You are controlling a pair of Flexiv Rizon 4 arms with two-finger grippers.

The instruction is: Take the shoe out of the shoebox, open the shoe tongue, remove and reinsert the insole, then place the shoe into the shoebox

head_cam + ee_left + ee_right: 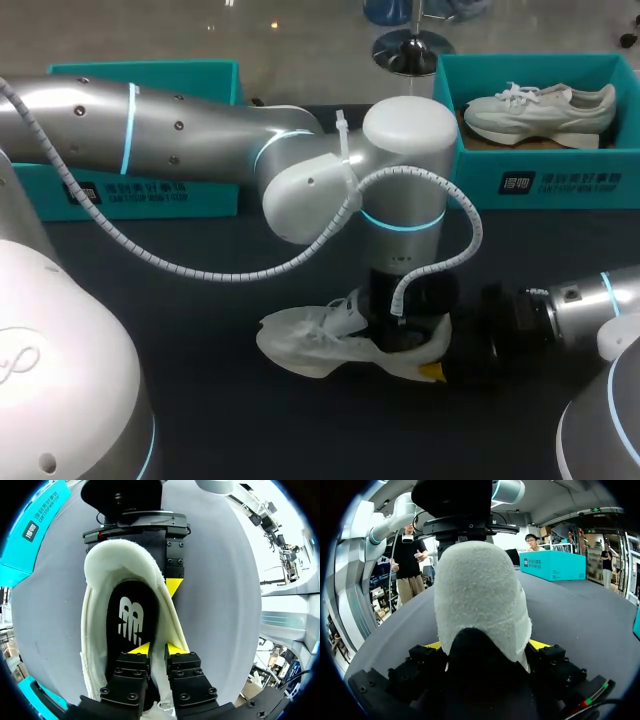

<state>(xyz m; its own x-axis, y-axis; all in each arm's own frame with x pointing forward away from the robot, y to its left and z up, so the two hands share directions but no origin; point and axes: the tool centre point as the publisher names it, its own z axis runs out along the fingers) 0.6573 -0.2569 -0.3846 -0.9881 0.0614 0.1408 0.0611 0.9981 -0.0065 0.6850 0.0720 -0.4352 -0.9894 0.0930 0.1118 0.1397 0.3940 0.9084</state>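
- At the heel of the shoe [300,345], the right gripper [486,645] is clamped, one yellow tip on each side of the heel cup. It works as a vise so the shoe can't slide on the table [200,410].
- Over the shoe's opening, the left gripper [158,649] comes straight down with its fingers nearly together. They pinch a white strip of upper at the tongue end (tongue or collar edge, can't tell which).
- One left tip sits inside the shoe on the insole [127,615], the other outside the strip.
- Inside the shoe, the insole lies flat and seated, logo up. My read: this is the tongue-opening step, insole not pulled yet.
- The shoe rests on the table opening-up, outside both boxes.
- Behind the shoe on the right arm's side is a teal shoebox [540,185] holding a second shoe [540,110].
- Behind the shoe on the other side is a second shoebox [140,190], its interior mostly blocked by the left arm [180,130].
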